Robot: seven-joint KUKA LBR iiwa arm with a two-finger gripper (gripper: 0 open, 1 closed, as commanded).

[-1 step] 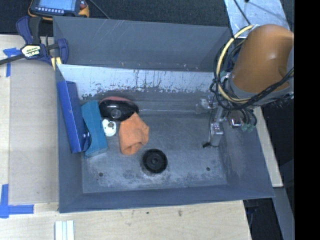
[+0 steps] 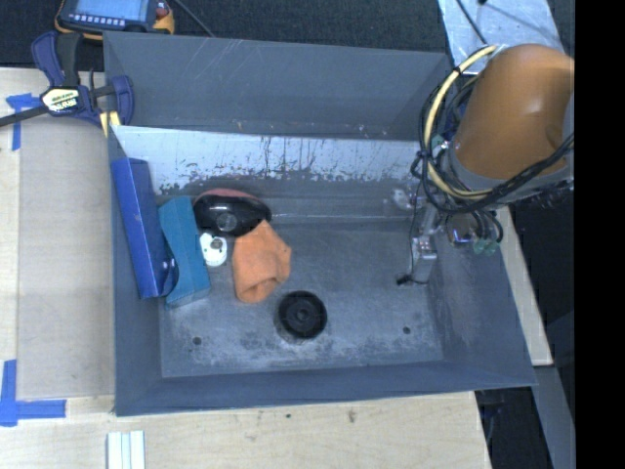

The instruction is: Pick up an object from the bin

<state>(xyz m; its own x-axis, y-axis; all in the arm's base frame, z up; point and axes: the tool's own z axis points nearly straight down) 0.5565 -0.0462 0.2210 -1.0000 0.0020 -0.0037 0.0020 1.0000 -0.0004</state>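
Grey metal bin (image 2: pixel 293 91), sloped walls, flat scuffed floor. Gripper (image 2: pixel 420 262) is low in the right part of the bin, near the right wall, over bare floor and apart from every loose thing. Open or shut: cannot tell, its tip is too small and dark to read. Above it the arm's orange cover (image 2: pixel 513 101) and a bundle of cables (image 2: pixel 444 154) sit over the bin's right rim. All loose things are in the left half, well apart from the gripper. Nearest is a black round disc (image 2: pixel 302 315), flat on the floor toward the front, by itself. Just up and left of it, an orange cloth (image 2: pixel 261 262), bunched up. Behind the cloth and touching it, a black oval thing (image 2: pixel 229 211) with a reddish top edge, near the back wall. A small white piece (image 2: pixel 213 250) sits between the cloth and a teal block (image 2: pixel 184 252); contact unclear. The teal block lies lengthwise beside a blue flat board (image 2: pixel 132 228), which leans tilted against the left wall. Which thing is the pick target cannot be told: the gripper is over bare floor.
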